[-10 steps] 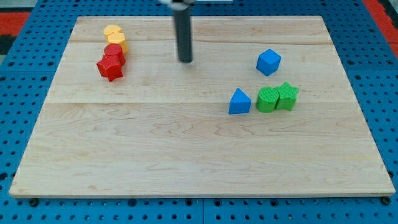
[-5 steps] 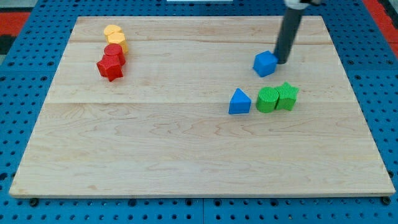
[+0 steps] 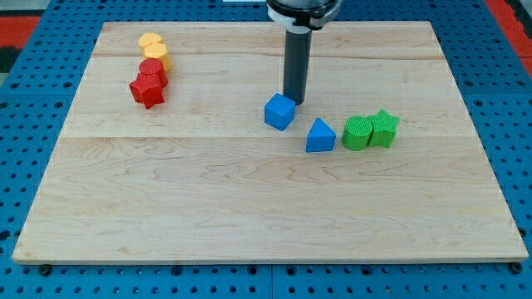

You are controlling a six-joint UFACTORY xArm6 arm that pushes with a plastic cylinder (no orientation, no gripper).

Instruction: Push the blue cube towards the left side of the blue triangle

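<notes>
Now wooden board (image 3: 249, 208) lying on blue pegboard. Rod's tip (image 3: 293, 100) holding nothing, touching blue cube (image 3: 280, 111) at its upper right. Cube sitting just left of blue triangle (image 3: 320, 135), having slid leftward from its earlier upper-right spot.

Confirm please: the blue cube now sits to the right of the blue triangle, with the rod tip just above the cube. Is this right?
Not quite. The camera view shows the blue cube to the left of the blue triangle, slightly higher up, not to its right. My tip is indeed just above the cube, at its upper right corner.
</notes>
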